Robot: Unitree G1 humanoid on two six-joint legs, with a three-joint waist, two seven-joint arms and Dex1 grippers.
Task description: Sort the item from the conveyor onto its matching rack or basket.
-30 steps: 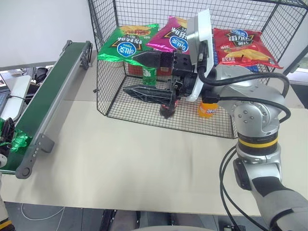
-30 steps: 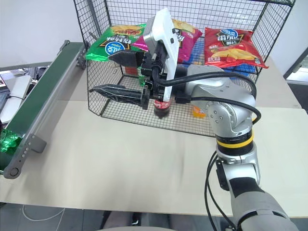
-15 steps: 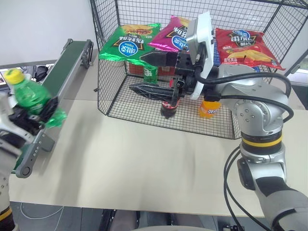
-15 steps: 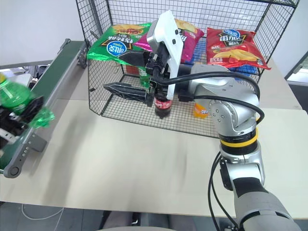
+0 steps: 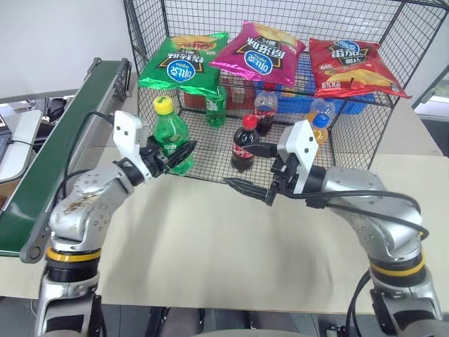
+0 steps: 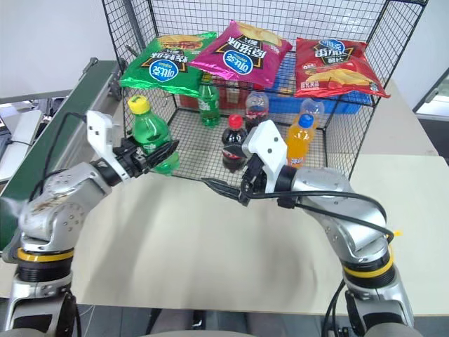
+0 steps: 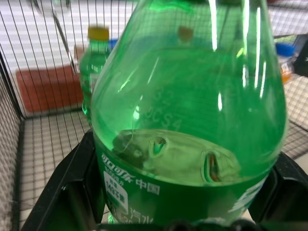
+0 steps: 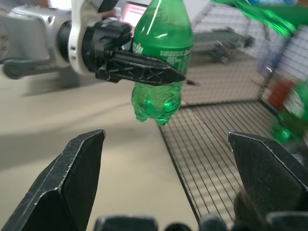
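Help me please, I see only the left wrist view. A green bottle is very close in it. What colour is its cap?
Observer: The green bottle has a yellow cap.
Operator: Does it stand in the cage?
Observer: No. The left hand holds it upright in the air, at the front left corner of the wire cage.
Operator: Where is the other hand?
Observer: The right hand is open, in front of the cage, pointing toward the bottle.

Left pincer (image 5: 170, 155) clamped, right pincer (image 5: 247, 168) agape
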